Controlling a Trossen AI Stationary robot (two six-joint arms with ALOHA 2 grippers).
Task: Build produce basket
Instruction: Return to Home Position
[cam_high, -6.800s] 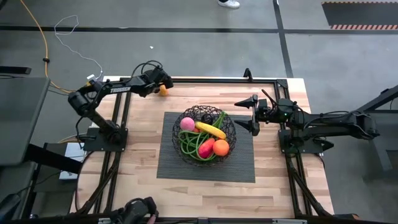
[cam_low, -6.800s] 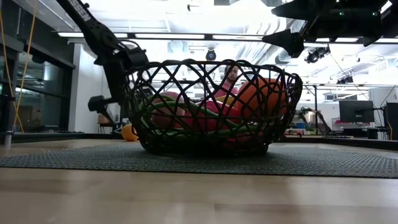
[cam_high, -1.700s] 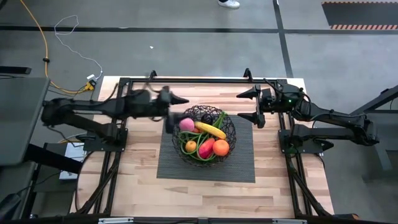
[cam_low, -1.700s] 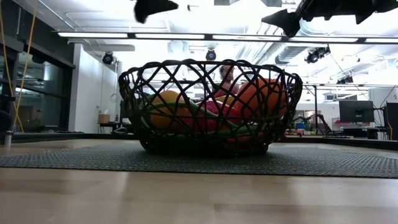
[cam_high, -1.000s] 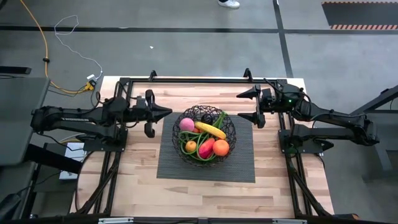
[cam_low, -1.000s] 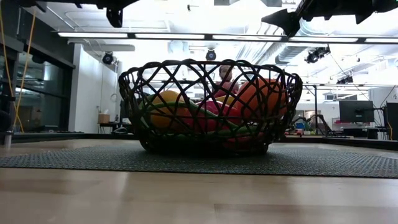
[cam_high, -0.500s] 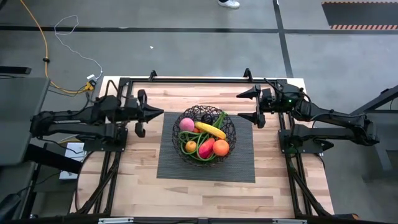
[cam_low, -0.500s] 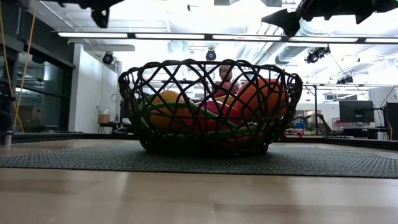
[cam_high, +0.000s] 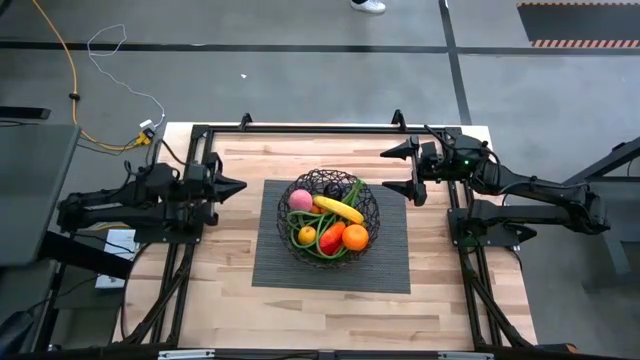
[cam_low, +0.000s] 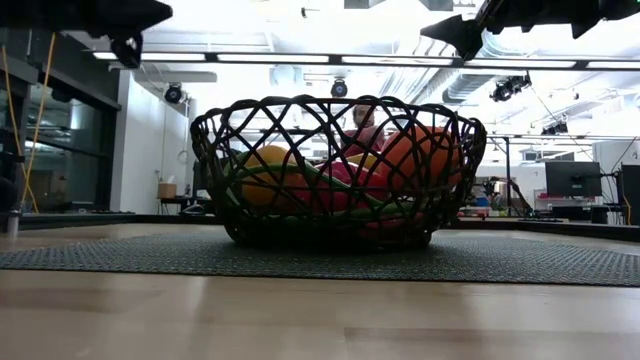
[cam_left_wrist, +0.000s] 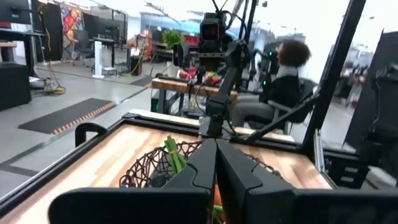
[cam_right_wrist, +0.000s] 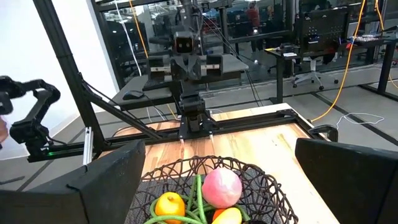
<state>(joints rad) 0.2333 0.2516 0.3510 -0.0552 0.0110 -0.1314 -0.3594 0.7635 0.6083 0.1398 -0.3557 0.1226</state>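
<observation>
The round black wire basket (cam_high: 334, 213) stands on a dark ribbed mat (cam_high: 385, 270) in the middle of the table. In it lie a pink peach (cam_high: 301, 199), a yellow banana (cam_high: 338, 208), two oranges (cam_high: 355, 236) (cam_high: 307, 235), a red pepper (cam_high: 331, 240), green beans (cam_high: 308, 247) and a dark round fruit (cam_high: 333, 190). My left gripper (cam_high: 240, 186) hovers shut, pointing level at the basket from the table's left, well short of it. My right gripper (cam_high: 388, 169) hangs open just off the basket's far right rim, with nothing between its fingers.
A black metal frame (cam_high: 300, 128) runs along the table's far edge and down both sides. Bare wood shows in front of the mat (cam_high: 330, 315) and to its left. In the wrist views the room behind holds desks, and a seated person (cam_left_wrist: 283, 84).
My left gripper has drawn back from the basket toward the table's left edge, rising, still shut and level. The basket has not moved, but the small orange from the table now lies in it.
</observation>
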